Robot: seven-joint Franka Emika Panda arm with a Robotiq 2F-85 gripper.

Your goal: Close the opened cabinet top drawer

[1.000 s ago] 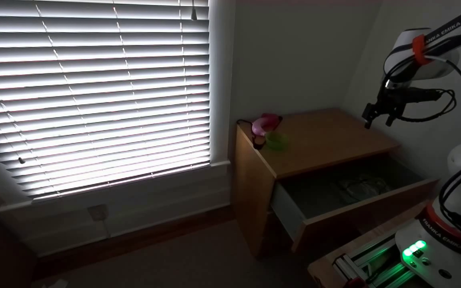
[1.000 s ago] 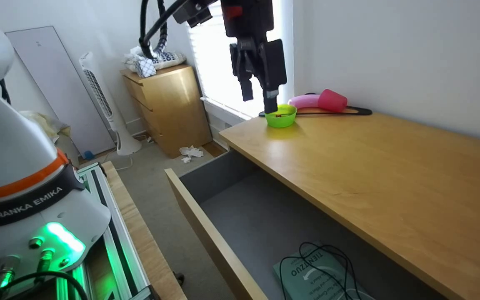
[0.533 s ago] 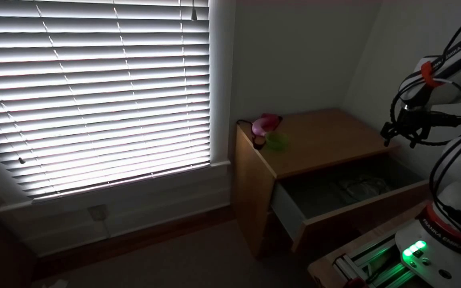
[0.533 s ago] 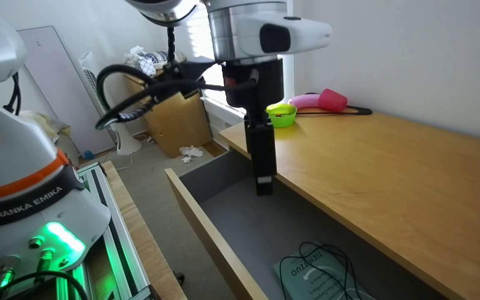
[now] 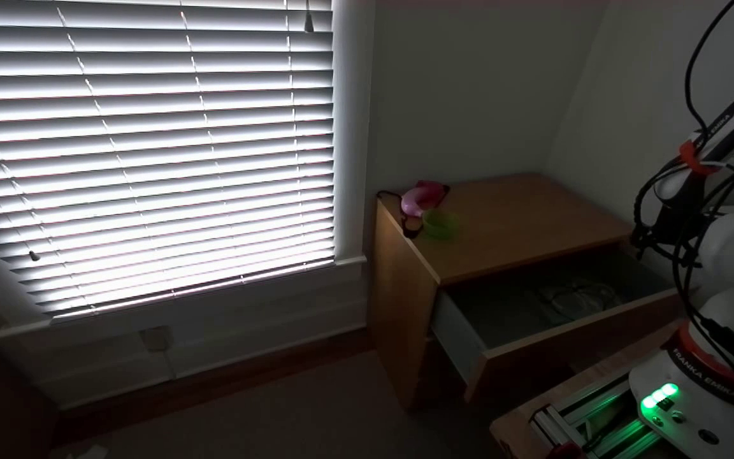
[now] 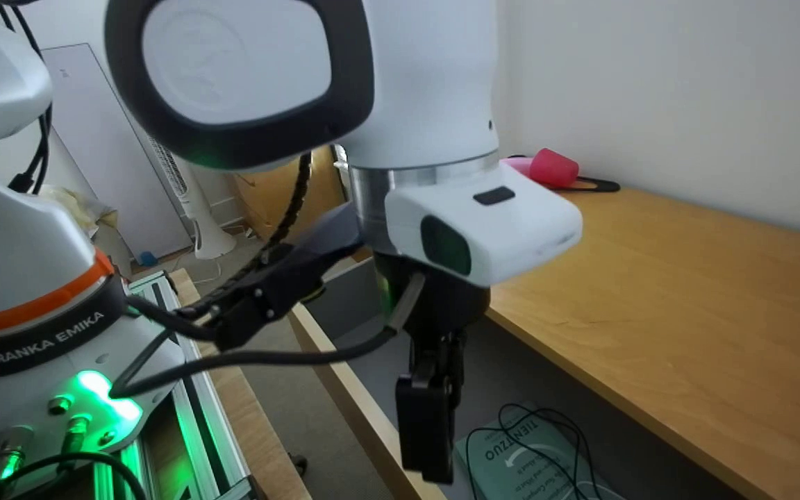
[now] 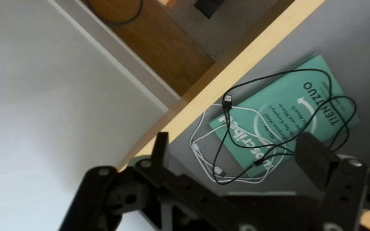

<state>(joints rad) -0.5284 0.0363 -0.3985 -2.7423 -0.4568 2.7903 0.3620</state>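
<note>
The light-brown cabinet (image 5: 520, 220) stands against the wall; its flat top also shows in an exterior view (image 6: 678, 292). Its top drawer (image 5: 571, 344) is pulled well out, with a dark grey inside. The drawer's front rim shows in an exterior view (image 6: 362, 403) and runs diagonally across the wrist view (image 7: 246, 61). My gripper (image 6: 431, 451) points down over the drawer, close to the front board. In the wrist view the gripper (image 7: 238, 147) is open and empty, with one finger overlapping the rim. Contact cannot be told. In an exterior view the gripper (image 5: 644, 248) is partly hidden by cables and arm.
A green book (image 7: 278, 115) with black and white cables lies in the drawer. A pink object (image 5: 419, 199) and a green bowl (image 5: 440, 224) stand on the cabinet top. The robot base (image 6: 67, 389) and its mount sit close to the drawer front. A wall is behind the cabinet.
My gripper has come down from above the cabinet's height and back toward the robot base, now low over the drawer near its front board. The drawer has not moved.
</note>
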